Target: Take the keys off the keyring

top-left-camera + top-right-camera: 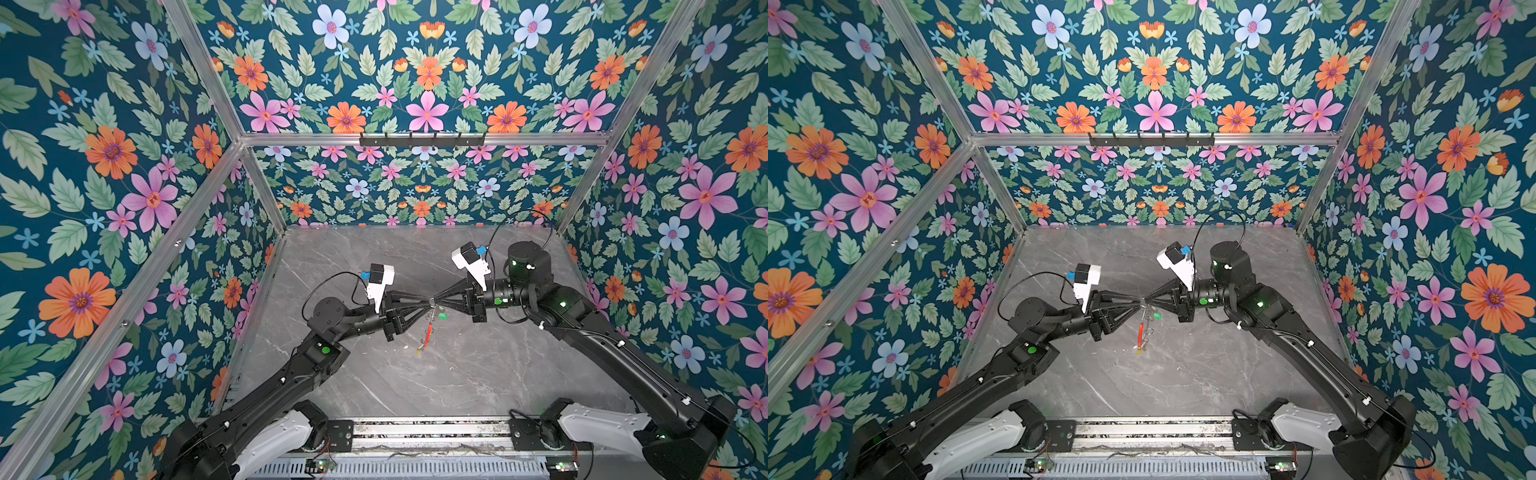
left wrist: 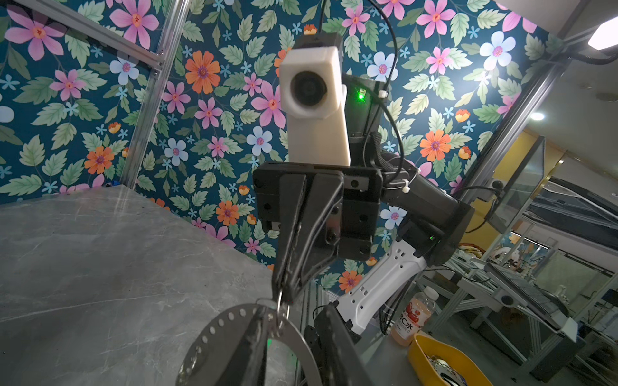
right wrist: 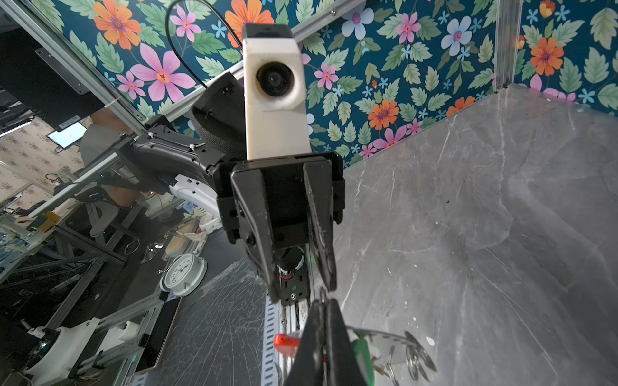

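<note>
In both top views my two grippers meet tip to tip above the middle of the marble table [image 1: 498,374]. The keyring [image 1: 428,332], a grey hoop with a red arc [image 3: 286,344], hangs below them. My right gripper [image 3: 322,300] is shut on a small silver split ring [image 2: 282,305] at the hoop's rim. My left gripper [image 2: 295,304] is open, with one finger in front of the hoop [image 2: 214,331] and the other apart from it. A green key tag [image 1: 443,316] hangs just under the right gripper. A yellow tag [image 1: 419,352] dangles at the hoop's low end.
Floral walls with aluminium posts close in three sides. A black hook rail [image 1: 422,139] runs along the back. Both arm bases sit on a rail at the front edge [image 1: 415,432]. Past that edge are a yellow bin [image 2: 444,361], a bottle [image 2: 413,317] and a clock [image 3: 183,272].
</note>
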Robot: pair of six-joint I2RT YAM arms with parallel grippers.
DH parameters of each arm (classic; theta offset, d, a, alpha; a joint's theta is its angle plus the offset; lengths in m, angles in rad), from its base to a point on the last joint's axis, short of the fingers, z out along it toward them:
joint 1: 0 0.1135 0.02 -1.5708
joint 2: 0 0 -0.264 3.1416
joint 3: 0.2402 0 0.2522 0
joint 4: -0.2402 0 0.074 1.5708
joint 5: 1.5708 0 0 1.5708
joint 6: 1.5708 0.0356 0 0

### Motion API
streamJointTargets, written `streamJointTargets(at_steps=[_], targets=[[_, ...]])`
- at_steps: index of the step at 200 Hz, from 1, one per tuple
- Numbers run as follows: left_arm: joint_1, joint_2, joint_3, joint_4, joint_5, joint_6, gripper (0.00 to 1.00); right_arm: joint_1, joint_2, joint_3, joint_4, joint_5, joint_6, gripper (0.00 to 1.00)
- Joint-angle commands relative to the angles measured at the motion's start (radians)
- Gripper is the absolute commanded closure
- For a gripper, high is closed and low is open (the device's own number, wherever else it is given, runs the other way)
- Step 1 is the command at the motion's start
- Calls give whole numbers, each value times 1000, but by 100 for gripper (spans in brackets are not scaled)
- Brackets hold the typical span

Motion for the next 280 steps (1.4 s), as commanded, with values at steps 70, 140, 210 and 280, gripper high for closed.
streamJointTargets(at_steps=[70, 140, 210, 280], targets=[[2, 61, 159, -378, 173, 129, 71, -1, 50, 142, -322, -81, -248, 100], [1, 83, 190, -386, 202, 135, 82, 1, 71, 160, -344, -69, -255, 100], [0, 93, 201, -389, 203, 143, 95, 0, 79, 153, -328, -62, -241, 100], [-3, 19, 119, -292, 93, 159, 100, 3, 7, 65, -125, 17, -107, 54]])
